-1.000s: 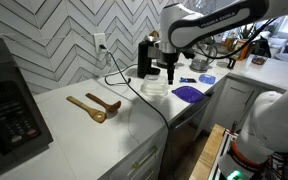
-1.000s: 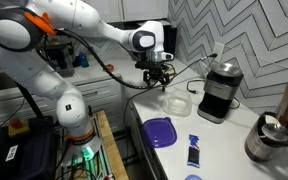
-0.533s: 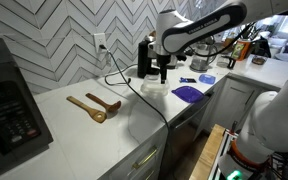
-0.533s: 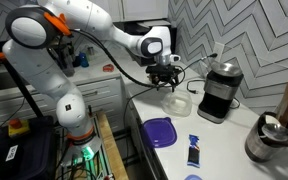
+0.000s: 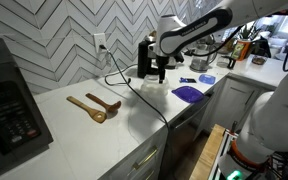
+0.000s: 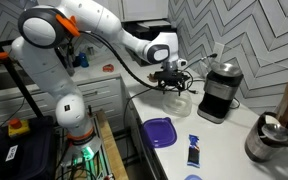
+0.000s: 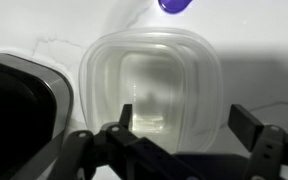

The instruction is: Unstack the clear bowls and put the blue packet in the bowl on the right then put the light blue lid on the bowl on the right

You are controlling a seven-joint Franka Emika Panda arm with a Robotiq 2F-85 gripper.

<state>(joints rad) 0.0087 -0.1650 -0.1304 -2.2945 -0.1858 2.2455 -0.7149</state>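
The bowls (image 7: 152, 82) sit nested, a double rim showing in the wrist view, on the white surface (image 5: 104, 140). The coffee machine (image 7: 19, 100) stands just beside them on one side, its corner close to their rim, so there is little room there. On the opposite side the surface is bare. The purple lid (image 7: 179, 5) lies near them, apart from the rim.

In an exterior view the bowls (image 6: 177, 100) stand a short way in from the surface's front edge, with the purple lid (image 6: 160, 132) and the packet (image 6: 194, 150) further along that edge. In an exterior view the light blue lid (image 5: 206, 78) lies beyond the packet (image 5: 187, 80), well apart from the bowls (image 5: 156, 88), and two wooden spoons (image 5: 94, 105) lie well off the other way, with open surface between.

The arm (image 6: 94, 20) arches over from its base, and its wrist points straight down. The gripper (image 6: 172, 86) hangs right above the bowls.

The wrist view shows the fingers (image 7: 124, 118): they are spread wide and hold nothing. One is over the bowl's inside and one beyond its rim. I cannot tell whether either touches the plastic.
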